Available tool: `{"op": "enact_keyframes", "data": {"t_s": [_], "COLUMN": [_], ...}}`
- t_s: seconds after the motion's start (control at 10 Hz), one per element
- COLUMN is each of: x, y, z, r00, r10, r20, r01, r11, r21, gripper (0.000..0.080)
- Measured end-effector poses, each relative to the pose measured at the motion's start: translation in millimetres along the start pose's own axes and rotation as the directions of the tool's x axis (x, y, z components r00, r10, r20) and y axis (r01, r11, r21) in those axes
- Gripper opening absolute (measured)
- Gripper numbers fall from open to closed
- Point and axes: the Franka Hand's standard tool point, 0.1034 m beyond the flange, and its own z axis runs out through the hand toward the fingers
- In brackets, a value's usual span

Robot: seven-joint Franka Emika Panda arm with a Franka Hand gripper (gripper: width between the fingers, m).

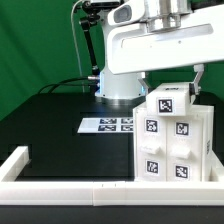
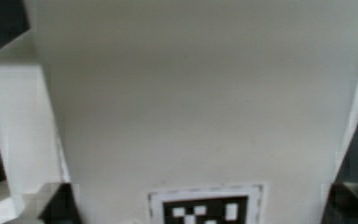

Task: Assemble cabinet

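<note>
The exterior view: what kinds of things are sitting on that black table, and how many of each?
Cabinet, white with square tags: 1
Marker board, flat and white: 1
Rail frame, white, along the table edge: 1
Total: 3
The robot arm's gripper hangs over the cabinet, its fingers mostly visible.

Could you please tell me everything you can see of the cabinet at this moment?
The cabinet is a white, blocky box of flat, plastic-looking panels, several bearing black-and-white square tags. It stands upright on the black table, at the exterior view's right, against the white rail frame. The arm is directly above it; the wrist view shows a white panel with one tag close up. The gripper itself is partly visible.
</note>
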Motion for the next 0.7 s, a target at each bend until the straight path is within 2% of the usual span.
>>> {"op": "enact_keyframes", "data": {"t_s": [0.3, 0.4, 0.5, 0.7], "x": [-1.5, -4.8, -6.1, -6.8], "y": [-0.5, -2.3, -2.5, -2.5], "z": [1.2, 2.1, 1.9, 2.1], "r00": [0.976, 0.928, 0.905, 0.78], "r10": [0.219, 0.372, 0.425, 0.626], "r20": [0.002, -0.002, -0.001, 0.006], "r01": [-0.219, -0.372, -0.425, -0.626], "r11": [0.976, 0.928, 0.905, 0.78], "r21": [0.002, 0.008, 0.007, 0.01], "gripper": [0.056, 0.056, 0.056, 0.056]}}
